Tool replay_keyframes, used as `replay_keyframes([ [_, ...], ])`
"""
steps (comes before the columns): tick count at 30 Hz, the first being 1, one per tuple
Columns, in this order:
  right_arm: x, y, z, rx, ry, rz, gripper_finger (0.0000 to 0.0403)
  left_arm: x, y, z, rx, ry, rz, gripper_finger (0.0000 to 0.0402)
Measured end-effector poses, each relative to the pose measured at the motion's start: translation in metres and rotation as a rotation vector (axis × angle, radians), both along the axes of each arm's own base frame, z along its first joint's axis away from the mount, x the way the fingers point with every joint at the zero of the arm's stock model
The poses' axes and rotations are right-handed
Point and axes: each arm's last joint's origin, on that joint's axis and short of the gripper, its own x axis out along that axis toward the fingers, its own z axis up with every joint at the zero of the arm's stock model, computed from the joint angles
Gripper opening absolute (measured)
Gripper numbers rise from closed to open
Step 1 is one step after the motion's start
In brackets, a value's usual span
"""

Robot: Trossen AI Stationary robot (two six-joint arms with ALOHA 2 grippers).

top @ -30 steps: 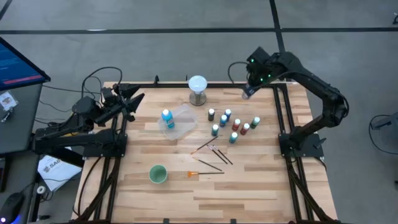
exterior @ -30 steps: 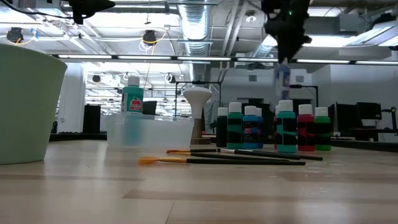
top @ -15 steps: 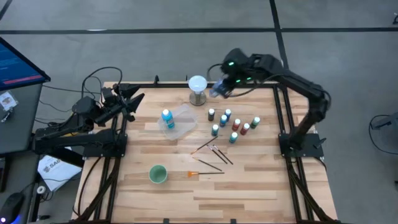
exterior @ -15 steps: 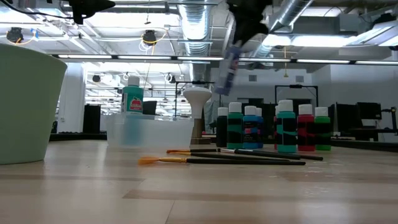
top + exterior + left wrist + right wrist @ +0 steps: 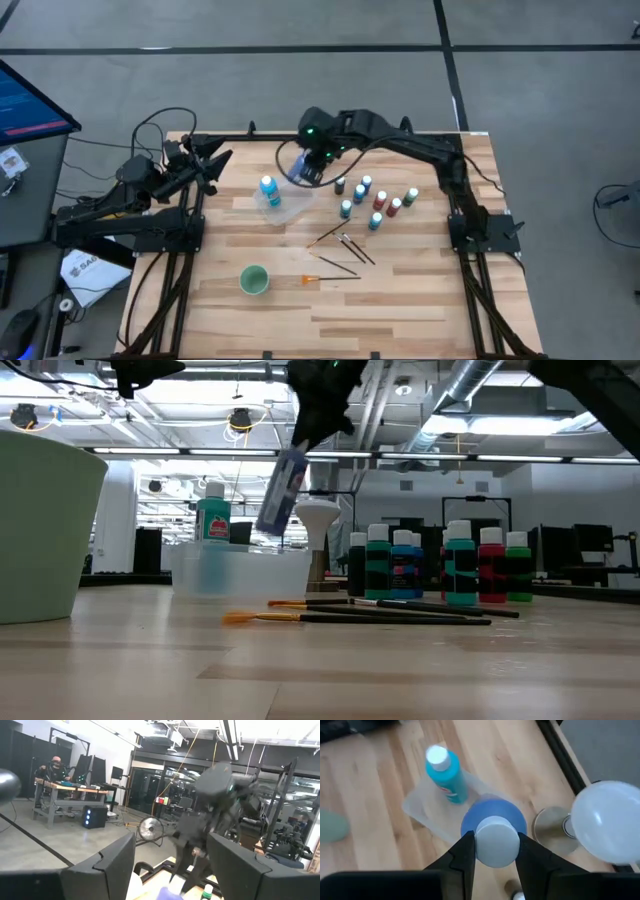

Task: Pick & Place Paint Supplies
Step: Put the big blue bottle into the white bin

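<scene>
The right gripper is pinching the white cap of a small blue paint bottle, which is hanging tilted below the fingers, above the table. Directly beneath the gripper, a shallow clear plastic tray is sitting on the light wooden table, and the carried bottle is hovering over the tray's edge. A teal white-capped paint bottle is standing upright inside that tray, just beside the carried bottle. A white globe on a grey metal stand is standing close to the gripper, outside the tray. A cluster of small white-capped paint bottles is standing farther off, with thin dark-handled brushes lying beyond them. The left gripper is waiting at the table's edge, well apart from the tray, its fingers spread and holding nothing.
</scene>
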Motion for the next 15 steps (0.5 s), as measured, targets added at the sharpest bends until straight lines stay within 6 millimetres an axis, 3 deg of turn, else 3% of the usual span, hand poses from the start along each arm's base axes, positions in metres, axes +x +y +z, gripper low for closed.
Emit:
replay_keyframes([
  [7,0.018,-0.013,-0.042,0.025,0.091,0.003,0.0103,0.000,0.000,0.000,-0.002,-0.006,0.013,0.0231],
  [15,0.029,-0.019,-0.061,0.023,0.111,0.007,0.0103,0.000,0.000,0.000,-0.001,-0.004,0.013,0.0231],
])
